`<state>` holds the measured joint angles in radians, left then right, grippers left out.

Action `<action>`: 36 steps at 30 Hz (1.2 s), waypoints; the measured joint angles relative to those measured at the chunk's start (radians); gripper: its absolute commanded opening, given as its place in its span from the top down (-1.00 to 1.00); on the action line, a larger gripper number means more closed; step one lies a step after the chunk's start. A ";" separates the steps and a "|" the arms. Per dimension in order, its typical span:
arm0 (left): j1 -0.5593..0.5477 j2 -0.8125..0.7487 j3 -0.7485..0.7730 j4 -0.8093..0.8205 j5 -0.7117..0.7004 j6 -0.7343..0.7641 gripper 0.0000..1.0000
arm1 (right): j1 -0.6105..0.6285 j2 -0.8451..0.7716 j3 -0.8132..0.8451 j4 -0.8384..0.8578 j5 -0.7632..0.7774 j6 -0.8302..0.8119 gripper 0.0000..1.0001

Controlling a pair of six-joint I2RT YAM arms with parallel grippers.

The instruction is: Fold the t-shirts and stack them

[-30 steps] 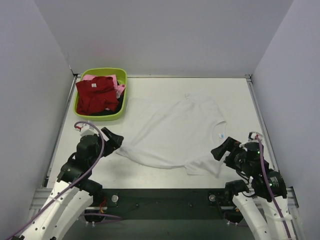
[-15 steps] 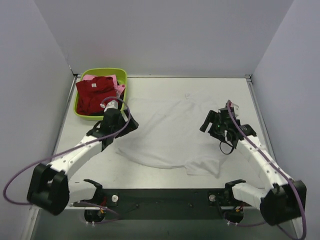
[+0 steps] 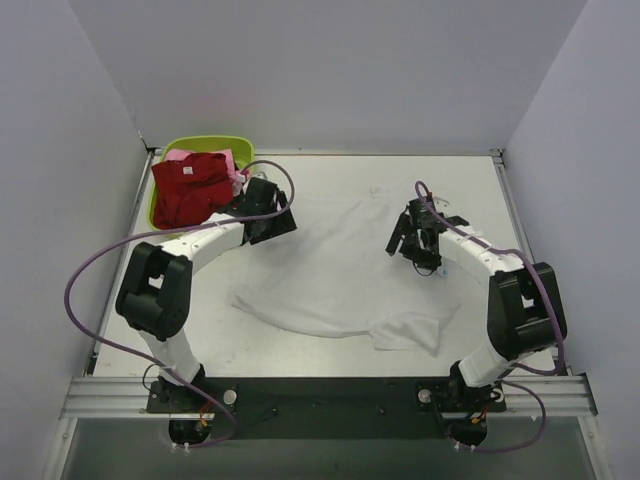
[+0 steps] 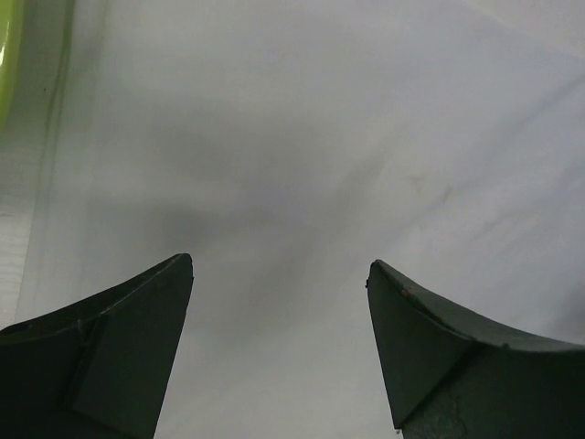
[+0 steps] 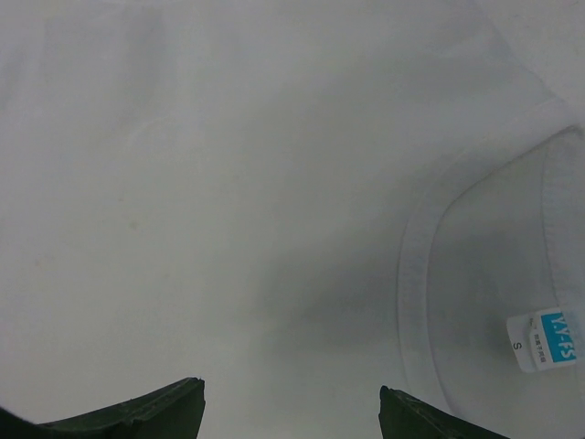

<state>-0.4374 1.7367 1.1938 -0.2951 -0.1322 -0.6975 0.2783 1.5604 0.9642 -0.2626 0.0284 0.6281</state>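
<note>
A large white t-shirt (image 3: 340, 265) lies spread on the table, its collar (image 5: 416, 274) and blue neck label (image 5: 544, 338) toward the right. My left gripper (image 3: 283, 222) hovers open over the shirt's far left part, next to the basin; in the left wrist view the left gripper (image 4: 280, 265) has only white cloth under it. My right gripper (image 3: 400, 243) stands open just left of the collar, and the right wrist view shows the right gripper (image 5: 291, 391) empty. A dark red t-shirt (image 3: 190, 185) lies heaped over a pink one (image 3: 180, 155) in the basin.
The lime-green basin (image 3: 215, 143) stands at the table's far left corner, its rim (image 4: 7, 46) at the left wrist view's edge. Grey walls close in three sides. The white shirt's near sleeve (image 3: 410, 330) is bunched toward the front edge.
Both arms have stretched out from near their bases to the far half of the white shirt: the left toward the basin side, the right toward the collar. The shirt lies as before.
</note>
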 measured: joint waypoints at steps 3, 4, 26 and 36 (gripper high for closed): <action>-0.001 0.073 0.059 -0.057 -0.017 0.010 -0.71 | 0.003 0.053 0.018 0.001 0.009 -0.002 -0.51; -0.001 0.086 0.067 -0.067 -0.020 0.011 -0.71 | 0.003 0.071 0.024 0.001 0.011 -0.002 -0.51; 0.019 0.469 0.514 -0.287 -0.088 0.043 -0.68 | -0.024 0.398 0.346 -0.068 0.043 -0.024 -0.52; 0.103 0.601 0.732 -0.309 -0.019 0.054 -0.68 | -0.097 0.587 0.638 -0.137 0.018 -0.052 -0.53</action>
<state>-0.3344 2.3379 1.9259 -0.6041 -0.1513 -0.6434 0.1814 2.1471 1.6024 -0.3992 0.0460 0.5758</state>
